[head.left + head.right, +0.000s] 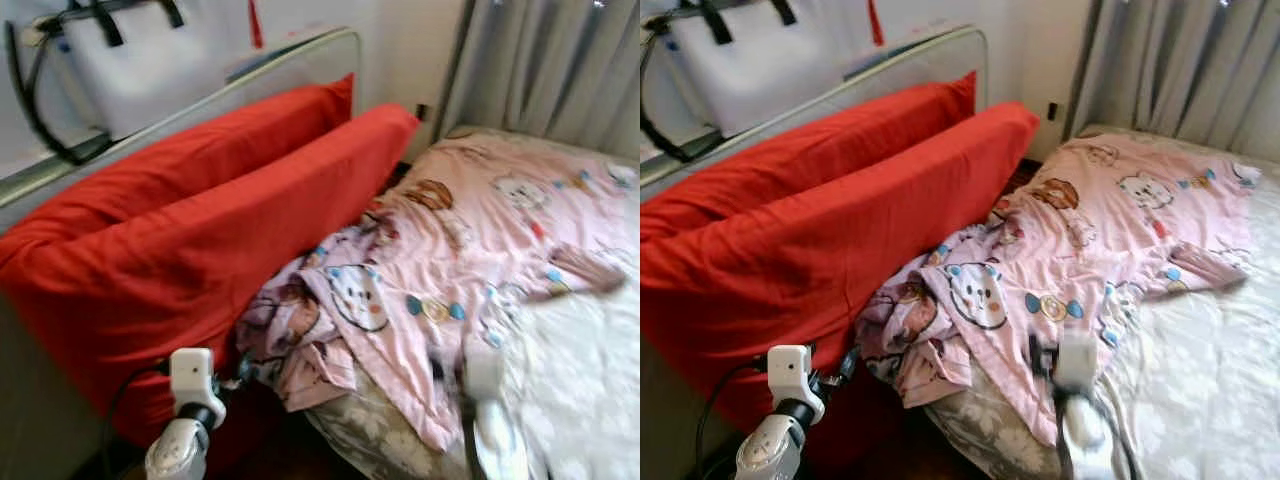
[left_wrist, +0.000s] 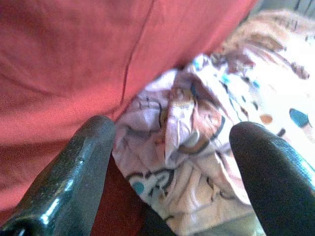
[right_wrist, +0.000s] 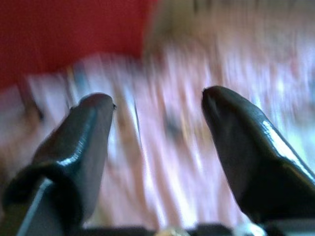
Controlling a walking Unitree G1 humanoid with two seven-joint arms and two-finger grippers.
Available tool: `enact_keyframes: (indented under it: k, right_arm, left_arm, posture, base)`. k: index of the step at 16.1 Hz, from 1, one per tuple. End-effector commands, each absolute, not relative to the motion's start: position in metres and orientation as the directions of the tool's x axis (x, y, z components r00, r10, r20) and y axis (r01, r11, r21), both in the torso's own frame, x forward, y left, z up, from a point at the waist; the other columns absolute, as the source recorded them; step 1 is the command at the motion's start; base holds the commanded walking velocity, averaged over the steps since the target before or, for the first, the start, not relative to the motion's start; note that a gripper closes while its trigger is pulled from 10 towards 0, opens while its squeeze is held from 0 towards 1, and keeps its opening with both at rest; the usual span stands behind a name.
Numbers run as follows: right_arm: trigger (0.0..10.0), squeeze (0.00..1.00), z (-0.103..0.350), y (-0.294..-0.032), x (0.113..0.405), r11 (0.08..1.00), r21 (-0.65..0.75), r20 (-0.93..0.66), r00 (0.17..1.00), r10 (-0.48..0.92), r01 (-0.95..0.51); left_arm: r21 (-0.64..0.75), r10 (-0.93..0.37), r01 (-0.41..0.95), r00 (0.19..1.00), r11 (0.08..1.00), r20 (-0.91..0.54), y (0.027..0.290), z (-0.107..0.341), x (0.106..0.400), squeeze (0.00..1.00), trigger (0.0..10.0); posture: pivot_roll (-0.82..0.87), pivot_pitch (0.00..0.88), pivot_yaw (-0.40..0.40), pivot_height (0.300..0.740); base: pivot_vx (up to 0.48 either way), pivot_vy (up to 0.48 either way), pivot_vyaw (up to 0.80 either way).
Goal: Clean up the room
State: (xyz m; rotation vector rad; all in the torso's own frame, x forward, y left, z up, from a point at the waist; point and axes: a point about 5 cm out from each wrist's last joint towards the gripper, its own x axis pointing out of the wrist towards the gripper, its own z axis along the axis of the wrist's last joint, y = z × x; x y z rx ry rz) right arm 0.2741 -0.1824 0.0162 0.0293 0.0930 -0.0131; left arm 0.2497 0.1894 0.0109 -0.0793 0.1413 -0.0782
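One folded red cushion (image 1: 190, 240), one pink blanket (image 1: 470, 250); both grippers' jaws gape apart, holding nothing

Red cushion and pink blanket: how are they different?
The red cushion is plain and leans propped against the headboard; the pink blanket has cartoon animal prints and lies rumpled. The cushion looks smooth; the blanket is crumpled near it. Only the blanket is on the bed.

Matt red cloth cushion (image 1: 200, 230), thin printed pink cloth blanket (image 1: 470, 250), seemingly glossy plastic fingers (image 2: 74, 182).
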Motion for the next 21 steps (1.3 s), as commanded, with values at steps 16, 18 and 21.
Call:
enact_keyframes:
  k: [16,18,21]
  right_arm:
    - [10.0,0.00,0.007,-0.186,0.253,0.998,0.006,-0.136,0.989,-0.065,0.066]
    - [10.0,0.00,0.009,-0.187,0.253,0.997,0.015,-0.125,0.989,-0.075,0.077]
    - [10.0,0.00,0.011,-0.186,0.255,0.996,0.018,-0.123,0.989,-0.080,0.083]
  left_arm:
    - [-0.090,-0.042,0.033,0.995,0.995,-0.091,0.200,0.035,0.251,0.00,10.0]
    - [-0.092,-0.039,0.031,0.996,0.995,-0.084,0.200,0.037,0.253,0.00,10.0]
    - [-0.093,-0.038,0.030,0.996,0.995,-0.083,0.200,0.041,0.254,0.00,10.0]
  posture:
    - [-0.05,0.000,0.023,0.689]
    - [-0.05,0.000,0.023,0.689]
    - [-0.05,0.000,0.024,0.689]
  base:
    - [0.000,0.000,0.00]
    - [0.000,0.000,0.00]
    - [0.000,0.000,0.00]
